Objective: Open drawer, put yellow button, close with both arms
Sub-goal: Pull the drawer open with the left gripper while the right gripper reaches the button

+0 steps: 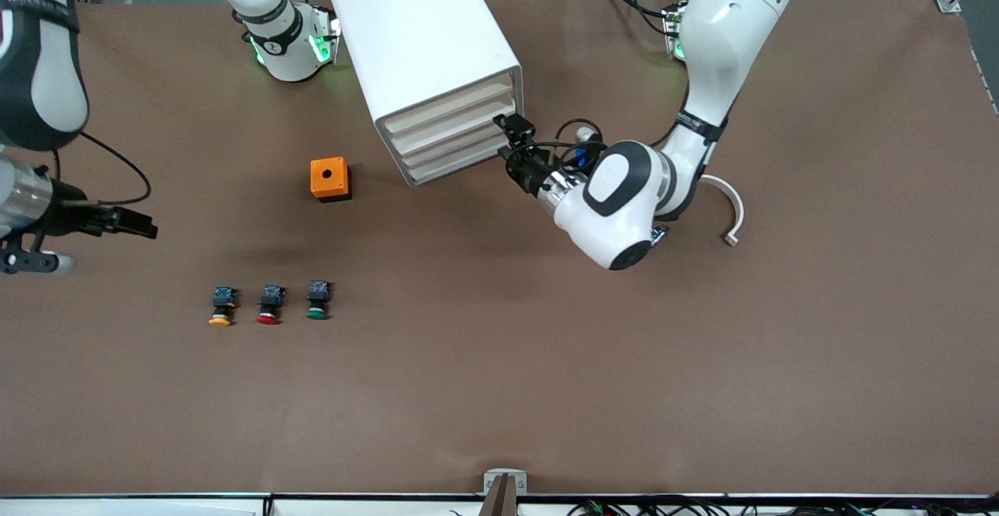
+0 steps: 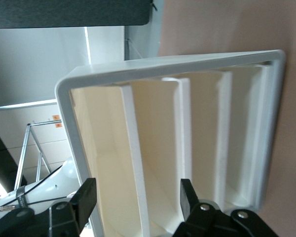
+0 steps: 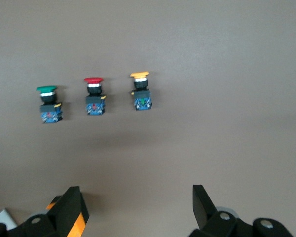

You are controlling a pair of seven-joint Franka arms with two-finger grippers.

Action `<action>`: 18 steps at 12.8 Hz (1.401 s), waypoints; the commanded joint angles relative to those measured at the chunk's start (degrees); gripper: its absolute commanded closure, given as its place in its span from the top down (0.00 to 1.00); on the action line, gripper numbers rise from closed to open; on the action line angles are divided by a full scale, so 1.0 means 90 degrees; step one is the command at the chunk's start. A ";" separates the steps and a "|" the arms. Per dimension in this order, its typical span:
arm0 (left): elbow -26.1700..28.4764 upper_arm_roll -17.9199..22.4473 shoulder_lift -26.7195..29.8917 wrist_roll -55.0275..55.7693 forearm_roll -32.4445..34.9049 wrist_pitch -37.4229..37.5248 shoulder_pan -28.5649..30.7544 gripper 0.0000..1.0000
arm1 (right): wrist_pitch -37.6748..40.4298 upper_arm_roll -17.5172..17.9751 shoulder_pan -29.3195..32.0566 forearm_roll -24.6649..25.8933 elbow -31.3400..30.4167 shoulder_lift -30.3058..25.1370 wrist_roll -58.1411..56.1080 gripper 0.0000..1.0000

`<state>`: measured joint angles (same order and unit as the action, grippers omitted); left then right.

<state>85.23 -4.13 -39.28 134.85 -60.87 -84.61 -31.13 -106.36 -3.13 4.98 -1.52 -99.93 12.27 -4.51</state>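
Observation:
The white cabinet [image 1: 425, 40] stands near the robots' bases, and its uppermost drawer [image 1: 453, 107] looks shut. My left gripper [image 1: 509, 141] is open right at the drawer fronts. In the left wrist view it [image 2: 136, 197] straddles the ledge between the uppermost drawer [image 2: 98, 148] and the second one. The yellow button [image 1: 222, 307] lies on the table at the end of a row of three, toward the right arm's end. My right gripper [image 1: 140, 225] hangs open and empty over the table near that end. The right wrist view shows the gripper [image 3: 138, 207] and the yellow button [image 3: 140, 91].
A red button [image 1: 269, 305] and a green button [image 1: 318, 301] lie beside the yellow one. An orange box [image 1: 330, 179] with a round hole sits between the buttons and the cabinet. A white curved piece [image 1: 732, 211] lies by the left arm.

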 commanded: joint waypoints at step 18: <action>-0.0183 0.0097 -0.0479 0.0485 -0.0454 0.0133 -0.0663 0.09 | -0.3114 0.0065 -0.0046 -0.0592 -0.0479 0.2670 0.0091 0.91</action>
<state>85.04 -4.07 -43.00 138.53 -64.35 -84.20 -37.99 -133.05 -2.97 4.66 -5.65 -103.76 35.89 -4.05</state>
